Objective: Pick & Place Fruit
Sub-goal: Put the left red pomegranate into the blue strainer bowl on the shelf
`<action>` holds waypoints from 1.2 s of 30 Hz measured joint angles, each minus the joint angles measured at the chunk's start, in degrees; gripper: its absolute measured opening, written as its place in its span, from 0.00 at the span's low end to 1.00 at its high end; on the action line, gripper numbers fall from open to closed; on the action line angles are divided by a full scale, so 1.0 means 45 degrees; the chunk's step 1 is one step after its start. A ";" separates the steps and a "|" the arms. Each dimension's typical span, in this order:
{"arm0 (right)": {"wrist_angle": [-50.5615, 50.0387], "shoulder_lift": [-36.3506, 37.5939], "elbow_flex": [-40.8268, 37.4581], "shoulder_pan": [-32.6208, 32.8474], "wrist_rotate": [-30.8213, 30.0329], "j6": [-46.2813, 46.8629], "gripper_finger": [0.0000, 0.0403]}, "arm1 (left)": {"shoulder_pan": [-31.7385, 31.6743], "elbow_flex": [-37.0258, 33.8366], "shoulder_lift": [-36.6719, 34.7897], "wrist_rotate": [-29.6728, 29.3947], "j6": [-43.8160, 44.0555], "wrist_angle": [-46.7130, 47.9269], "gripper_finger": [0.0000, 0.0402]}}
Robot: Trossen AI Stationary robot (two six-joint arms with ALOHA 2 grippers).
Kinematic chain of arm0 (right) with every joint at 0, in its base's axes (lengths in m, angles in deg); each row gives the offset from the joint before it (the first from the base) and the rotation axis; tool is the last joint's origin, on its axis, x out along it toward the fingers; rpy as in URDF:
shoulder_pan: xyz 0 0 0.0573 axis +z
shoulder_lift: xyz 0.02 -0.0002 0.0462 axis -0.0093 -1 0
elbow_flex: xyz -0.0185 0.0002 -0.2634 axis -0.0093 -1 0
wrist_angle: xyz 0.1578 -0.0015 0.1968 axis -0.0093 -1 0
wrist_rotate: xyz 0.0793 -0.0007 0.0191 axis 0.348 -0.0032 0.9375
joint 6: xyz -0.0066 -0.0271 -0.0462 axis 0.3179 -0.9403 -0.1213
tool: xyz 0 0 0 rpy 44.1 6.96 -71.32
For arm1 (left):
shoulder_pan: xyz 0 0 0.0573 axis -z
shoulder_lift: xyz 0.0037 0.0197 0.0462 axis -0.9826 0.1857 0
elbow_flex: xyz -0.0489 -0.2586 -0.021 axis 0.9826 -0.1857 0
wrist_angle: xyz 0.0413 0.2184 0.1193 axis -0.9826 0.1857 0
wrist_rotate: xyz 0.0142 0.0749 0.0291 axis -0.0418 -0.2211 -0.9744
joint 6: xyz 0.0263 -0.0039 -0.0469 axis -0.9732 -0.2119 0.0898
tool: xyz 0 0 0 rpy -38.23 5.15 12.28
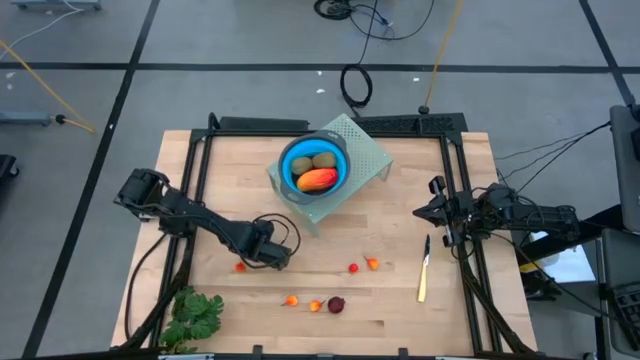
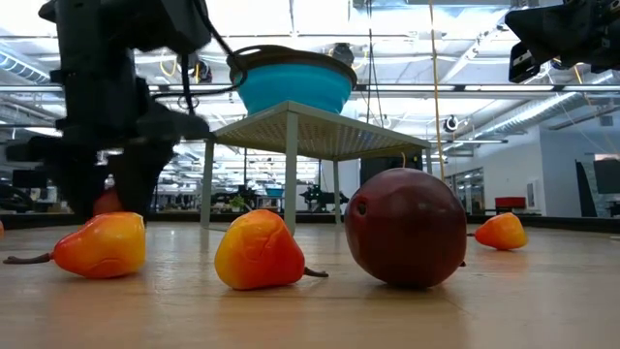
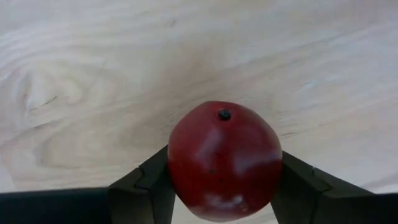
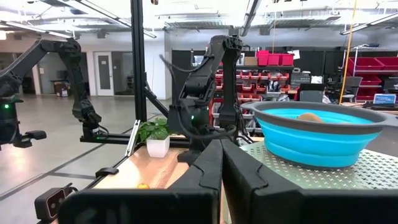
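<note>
A red ball fruit [image 3: 224, 162] with a small dark stem dot on top sits between the fingers of my left gripper [image 1: 248, 262], which points down at the table's left middle; a bit of the ball also shows in the low view [image 2: 107, 202]. A blue bowl [image 1: 315, 165] on a pale green stand [image 1: 365, 150] holds two brown-green ovals and a long orange-red piece [image 1: 318, 179]. Small orange fruits [image 1: 290, 300] [image 1: 316, 305] [image 1: 373, 263], a tiny red one [image 1: 353, 267] and a dark red ball [image 1: 336, 304] lie on the wood. My right gripper [image 4: 221, 168] waits shut at the right edge. My left gripper pinches the red ball's two opposite sides [image 3: 177, 174] between its two fingers [image 3: 146, 186], coming from above and pointing down. The ball is upright, its stem dot up, close over the wooden top; whether it still rests there I cannot tell.
A slim yellow-handled knife [image 1: 424, 272] lies near the right edge. A green leafy bunch [image 1: 195, 315] lies at the near left corner. Black frame rails [image 1: 200, 170] run along the table's sides. Bare wood lies between the stand and the scattered fruit.
</note>
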 joint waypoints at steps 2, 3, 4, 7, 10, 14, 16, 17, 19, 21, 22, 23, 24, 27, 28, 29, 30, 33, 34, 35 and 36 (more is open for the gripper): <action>-0.0003 0.0000 0.0000 0.0000 -0.0002 0.0013 0.00 | 0.0006 0.0010 -0.0424 -0.0426 -0.0299 -0.0005 0.48; 0.0002 0.0000 0.0000 0.0000 0.0000 0.0013 0.00 | 0.0036 0.0010 -0.0638 -0.0688 -0.0490 -0.0010 0.47; -0.0002 0.0000 0.0000 0.0000 0.0003 0.0013 0.00 | 0.0088 0.0010 -0.0846 -0.1010 -0.0673 -0.0014 0.46; 0.0002 0.0000 0.0000 0.0000 0.0003 0.0015 0.00 | 0.0244 0.0010 -0.1636 -0.2054 -0.1319 -0.0251 0.45; 0.0002 0.0000 0.0000 0.0000 0.0003 0.0017 0.00 | 0.0410 0.0011 -0.2518 -0.2928 -0.1562 -0.0499 0.47; -0.0003 0.0000 0.0000 0.0000 0.0003 0.0017 0.00 | 0.0693 0.0015 -0.3671 -0.4093 -0.2022 -0.1109 0.50; -0.0008 0.0000 0.0000 0.0000 0.0003 -0.0001 0.00 | 0.0873 0.0029 -0.4170 -0.4676 -0.2917 -0.1841 0.49; -0.0006 0.0000 0.0000 0.0000 0.0003 -0.0031 0.00 | 0.0966 0.0029 -0.4383 -0.4989 -0.3428 -0.2259 0.49; -0.0004 0.0000 0.0000 0.0001 0.0003 -0.0048 0.00 | 0.1107 0.0029 -0.4789 -0.5605 -0.4503 -0.3270 0.47; -0.0007 0.0000 0.0000 0.0000 0.0003 -0.0070 0.00 | 0.1230 0.0034 -0.5128 -0.6149 -0.5625 -0.4263 0.46; -0.0008 0.0000 0.0000 0.0000 0.0003 -0.0070 0.00 | 0.1279 0.0034 -0.5248 -0.6398 -0.6177 -0.4787 0.46; -0.0008 0.0000 0.0000 0.0000 0.0003 -0.0070 0.00 | 0.1307 0.0034 -0.5323 -0.6613 -0.6748 -0.5338 0.46; -0.0008 0.0000 0.0000 0.0000 0.0003 -0.0070 0.00 | 0.1341 0.0034 -0.5389 -0.6817 -0.7284 -0.5868 0.47; -0.0008 0.0000 0.0000 0.0003 0.0003 -0.0080 0.00 | 0.1389 0.0039 -0.5463 -0.7210 -0.8884 -0.7497 0.49; -0.0008 0.0000 0.0000 0.0003 0.0003 -0.0104 0.00 | 0.1389 0.0044 -0.5463 -0.7218 -0.9412 -0.8036 0.49; -0.0007 0.0000 0.0000 0.0001 0.0003 -0.0127 0.00 | 0.1389 0.0044 -0.5462 -0.7217 -0.9907 -0.8512 0.49; -0.0008 0.0000 0.0000 0.0000 0.0003 -0.0179 0.00 | 0.1389 0.0044 -0.5459 -0.7211 -1.0351 -0.9004 0.49; -0.0008 0.0000 0.0000 0.0000 0.0003 -0.0334 0.00 | 0.1389 0.0044 -0.5463 -0.7210 -1.1403 -1.0296 0.47; -0.0006 0.0000 0.0000 0.0002 0.0003 -0.0344 0.00 | 0.1389 0.0044 -0.5463 -0.7206 -1.1650 -1.0622 0.47; -0.0008 0.0000 0.0000 0.0001 0.0003 -0.0348 0.00 | 0.1389 0.0044 -0.5459 -0.7175 -1.1851 -1.0880 0.46; -0.0008 0.0000 0.0000 0.0000 0.0003 -0.0351 0.00 | 0.1389 0.0044 -0.5459 -0.7122 -1.2049 -1.1182 0.46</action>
